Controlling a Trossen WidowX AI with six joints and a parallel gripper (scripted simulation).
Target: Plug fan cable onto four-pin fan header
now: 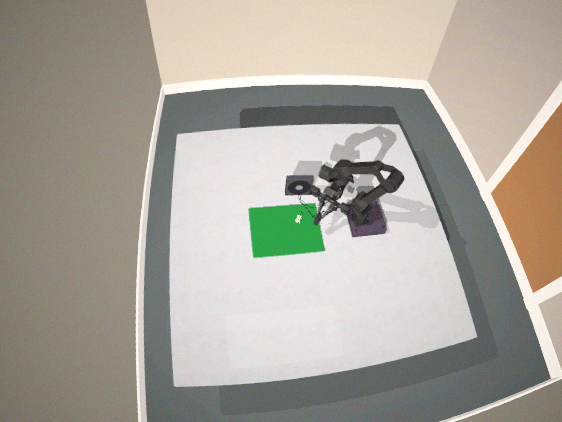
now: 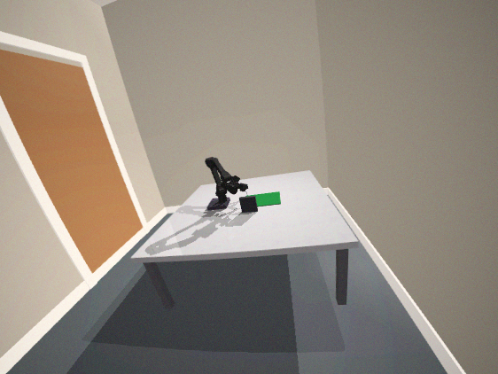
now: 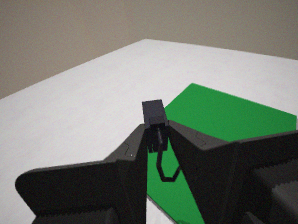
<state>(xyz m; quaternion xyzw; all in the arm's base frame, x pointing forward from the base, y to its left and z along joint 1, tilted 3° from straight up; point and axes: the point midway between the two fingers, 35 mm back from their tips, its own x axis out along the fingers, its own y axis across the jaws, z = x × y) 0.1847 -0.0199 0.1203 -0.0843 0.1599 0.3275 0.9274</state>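
Observation:
The black plug point(image 3: 154, 113) point(image 1: 317, 220) sits between the fingertips of my gripper point(image 3: 155, 127) point(image 1: 319, 216), which is shut on it. A black cable loop point(image 3: 169, 179) hangs below the plug in the wrist view. In the top view the plug is over the right edge of the green board point(image 1: 280, 235) point(image 2: 270, 199) point(image 3: 225, 111); its height is hard to tell. The pale header point(image 1: 297, 220) stands on the board's upper right part, left of the plug. It does not show in the wrist view. Thin cables point(image 1: 305, 206) run from the fan point(image 1: 299, 186) point(image 2: 248, 204) toward the plug.
The fan stands just behind the board's back edge in the top view, close to the arm. The arm's dark base point(image 1: 370, 229) point(image 2: 218, 204) is right of the board. The white table point(image 1: 215, 310) point(image 2: 292, 230) carries everything.

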